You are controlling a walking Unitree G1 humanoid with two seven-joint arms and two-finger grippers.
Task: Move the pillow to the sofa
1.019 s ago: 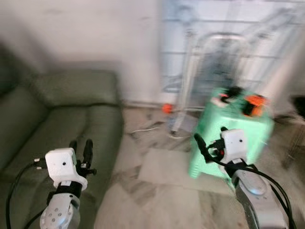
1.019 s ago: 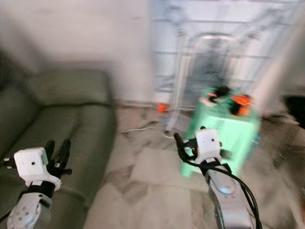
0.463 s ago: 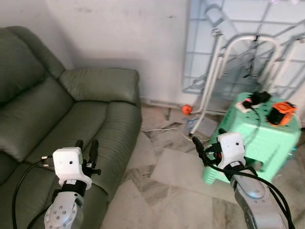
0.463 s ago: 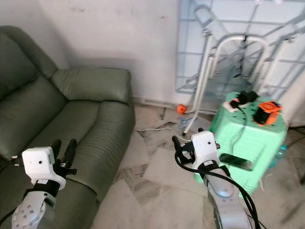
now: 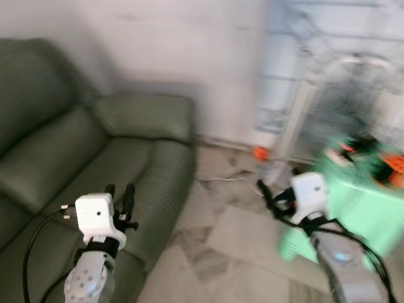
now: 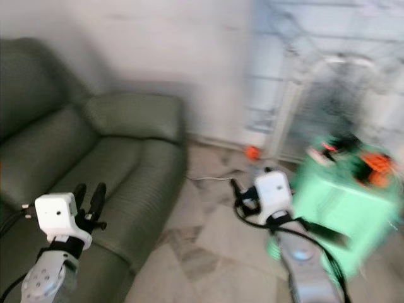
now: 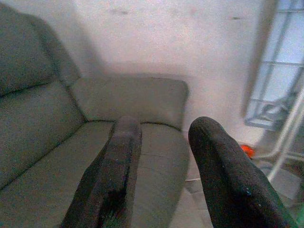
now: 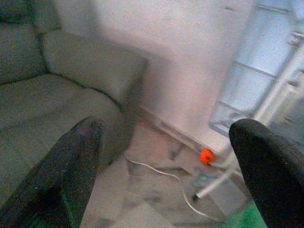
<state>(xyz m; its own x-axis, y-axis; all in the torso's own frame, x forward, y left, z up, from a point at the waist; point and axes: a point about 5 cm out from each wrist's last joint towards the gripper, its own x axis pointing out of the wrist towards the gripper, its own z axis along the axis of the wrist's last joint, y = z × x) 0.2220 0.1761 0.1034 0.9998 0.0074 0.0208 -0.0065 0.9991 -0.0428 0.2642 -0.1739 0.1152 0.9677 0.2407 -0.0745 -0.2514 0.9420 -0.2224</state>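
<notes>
Blurred head views: the left gripper [image 5: 120, 192] hovers over the front edge of the dark green sofa [image 5: 76, 158], fingers parted and empty. The right gripper [image 8: 161, 156] hangs above the tiled floor [image 5: 233, 252], fingers spread wide, beside a mint-green stool [image 5: 363, 202]. No pillow visible; no writing is legible.

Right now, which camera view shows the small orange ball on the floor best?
The right wrist view: the orange ball sits sharp and fairly large by the white frame, between the right gripper's fingers. The left wrist view catches it as a small spot at the side; both eye views show a blurred dot near the wall.
</notes>
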